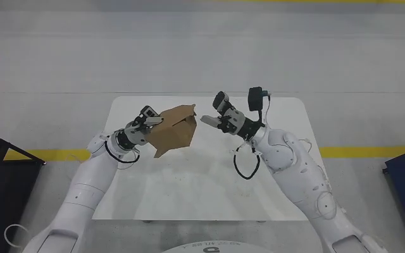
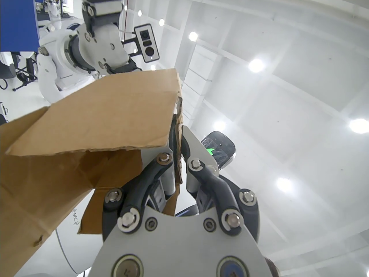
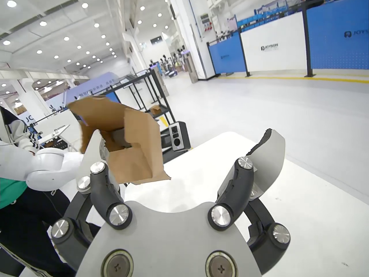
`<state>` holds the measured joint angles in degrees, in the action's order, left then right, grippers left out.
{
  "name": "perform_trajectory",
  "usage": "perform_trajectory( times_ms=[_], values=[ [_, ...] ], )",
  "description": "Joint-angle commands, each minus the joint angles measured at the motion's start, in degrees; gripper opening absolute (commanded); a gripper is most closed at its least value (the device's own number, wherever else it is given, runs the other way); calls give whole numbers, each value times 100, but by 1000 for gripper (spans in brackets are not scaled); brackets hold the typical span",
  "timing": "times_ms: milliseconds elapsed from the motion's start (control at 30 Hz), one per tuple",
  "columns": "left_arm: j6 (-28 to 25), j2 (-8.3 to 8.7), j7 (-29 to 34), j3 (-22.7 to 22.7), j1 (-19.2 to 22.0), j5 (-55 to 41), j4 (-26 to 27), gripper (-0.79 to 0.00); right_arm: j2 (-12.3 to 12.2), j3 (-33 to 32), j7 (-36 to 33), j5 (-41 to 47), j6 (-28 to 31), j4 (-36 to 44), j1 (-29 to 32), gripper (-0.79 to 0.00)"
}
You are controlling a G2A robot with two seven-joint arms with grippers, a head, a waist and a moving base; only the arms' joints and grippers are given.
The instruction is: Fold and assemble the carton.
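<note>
You have the carton (image 1: 175, 128) held up off the table (image 1: 209, 190), over its far half and a little left of centre. It is brown cardboard, partly opened and tilted, with loose flaps hanging at its near side.

Your left gripper (image 1: 150, 117) sits at the carton's left edge. In the left wrist view this gripper (image 2: 178, 136) has its fingers (image 2: 193, 142) pressed narrow on a thin edge of the carton (image 2: 101, 116), so the board is pinched between them.

Your right gripper (image 1: 212, 109) is just beside the carton's right side, above the table. In the right wrist view this gripper (image 3: 184, 151) has its fingers (image 3: 271, 151) spread wide and holds nothing. One finger overlaps the carton (image 3: 135, 151) in that view, but you cannot tell whether it touches. The white table (image 3: 302, 180) lies beneath.
</note>
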<state>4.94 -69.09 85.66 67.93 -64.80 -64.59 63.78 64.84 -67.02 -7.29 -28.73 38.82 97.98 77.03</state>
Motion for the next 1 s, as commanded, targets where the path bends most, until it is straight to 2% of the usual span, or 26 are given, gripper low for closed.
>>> perform_trajectory(
  times_ms=[0,267,433,467,533,567,667,867,967],
  values=[
    [-15,-2,-35,-2,-2,33,-13,-785,-21,-77,45,-100,157,184,190,0],
    [-72,-8,-72,-43,5,210,18,-785,-9,41,-11,-681,-30,502,324,0],
    [-139,-6,-74,-26,22,285,24,-785,8,65,224,-1380,-239,692,360,-6],
    [-253,-6,-84,-9,25,321,22,-785,11,70,313,-1551,-293,735,387,-68],
    [-283,-22,-22,-42,39,275,-13,-785,20,102,460,-1783,-361,784,444,-394],
    [-288,-25,-3,-57,48,296,-30,-785,24,119,517,-1846,-368,798,461,-437],
    [-250,-29,-1,-64,20,279,-31,-785,31,136,620,-1995,-397,820,485,-496],
    [-141,-30,-56,-47,-16,227,30,-785,44,186,686,-2190,-465,877,506,-545],
    [-107,-30,-61,-32,-18,208,51,-785,55,233,689,-2247,-511,860,496,-539]
  ],
)
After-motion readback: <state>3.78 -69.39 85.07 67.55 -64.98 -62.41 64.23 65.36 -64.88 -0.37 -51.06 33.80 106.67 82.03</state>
